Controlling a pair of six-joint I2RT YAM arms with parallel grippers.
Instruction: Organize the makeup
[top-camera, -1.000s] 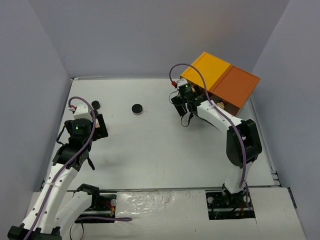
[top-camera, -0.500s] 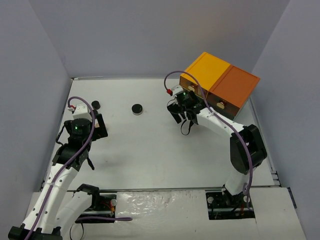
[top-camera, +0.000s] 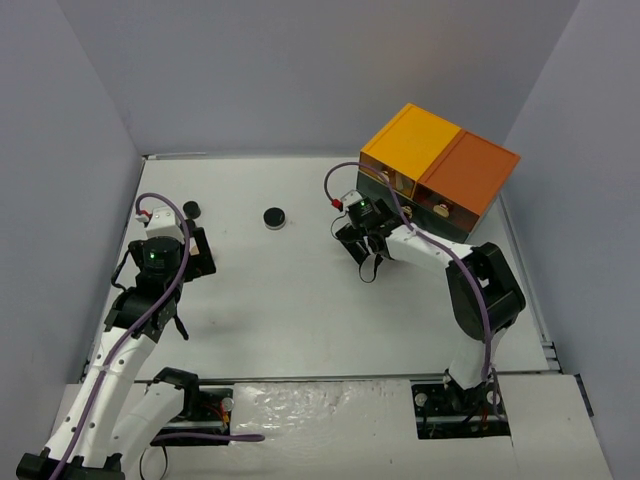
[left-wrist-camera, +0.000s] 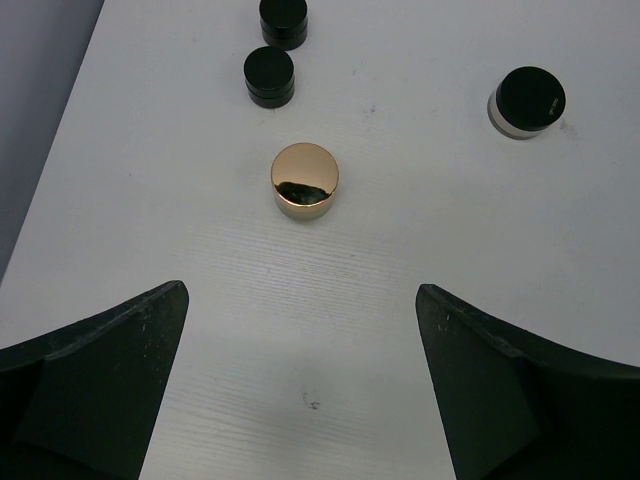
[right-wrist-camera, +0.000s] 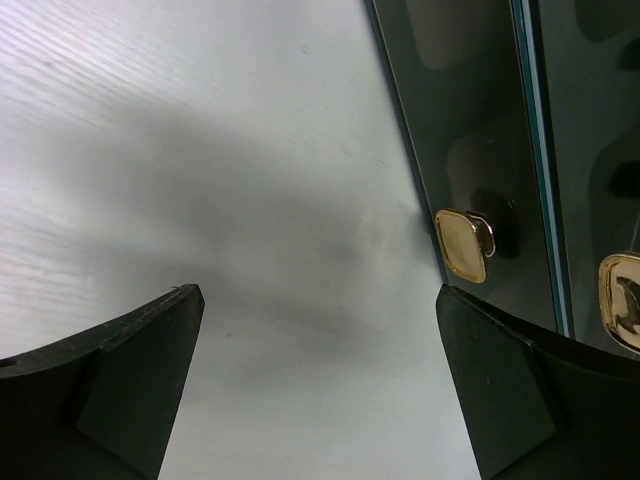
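- My left pincer (left-wrist-camera: 300, 290) stands wide open and holds nothing, over bare table (left-wrist-camera: 330, 400).
- The compact (left-wrist-camera: 305, 180) lies just ahead, centred between my fingers, with free table on every side.
- A black jar (left-wrist-camera: 269, 76) and a far jar (left-wrist-camera: 283, 20) sit beyond it, near the table's left edge.
- A black-lidded jar (left-wrist-camera: 527, 100) lies well apart on the right.
- My right pincer (right-wrist-camera: 320, 290) is wide open and empty, close to the drawer box (right-wrist-camera: 470, 120) front, with a knob (right-wrist-camera: 462, 245) near one finger.
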